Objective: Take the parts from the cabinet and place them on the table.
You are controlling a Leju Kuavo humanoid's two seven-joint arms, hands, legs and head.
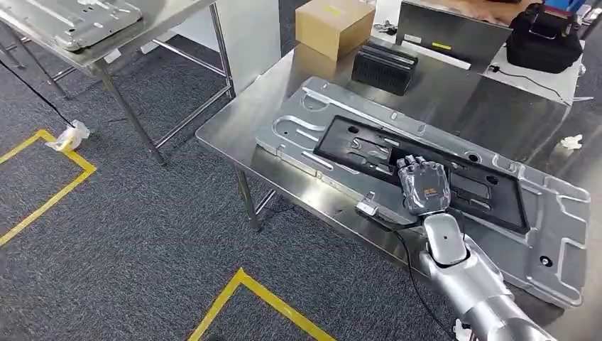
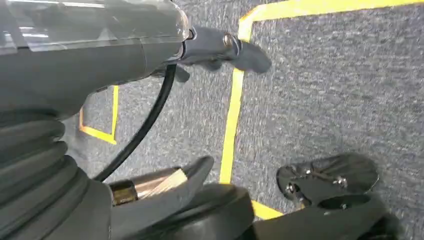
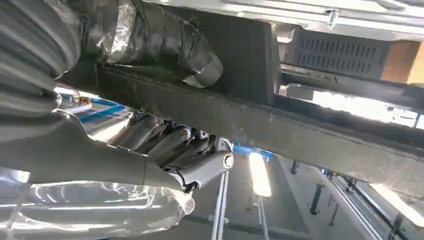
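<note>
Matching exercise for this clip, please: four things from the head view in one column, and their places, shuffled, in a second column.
1. black frame
2. cardboard box
3. silver panel
4. crumpled white scrap

A. on the carpet by the yellow line
B. at the table's far corner
C. flat on the steel table
D. under the right hand, on the panel

Pairs: 1-D, 2-B, 3-C, 4-A
</note>
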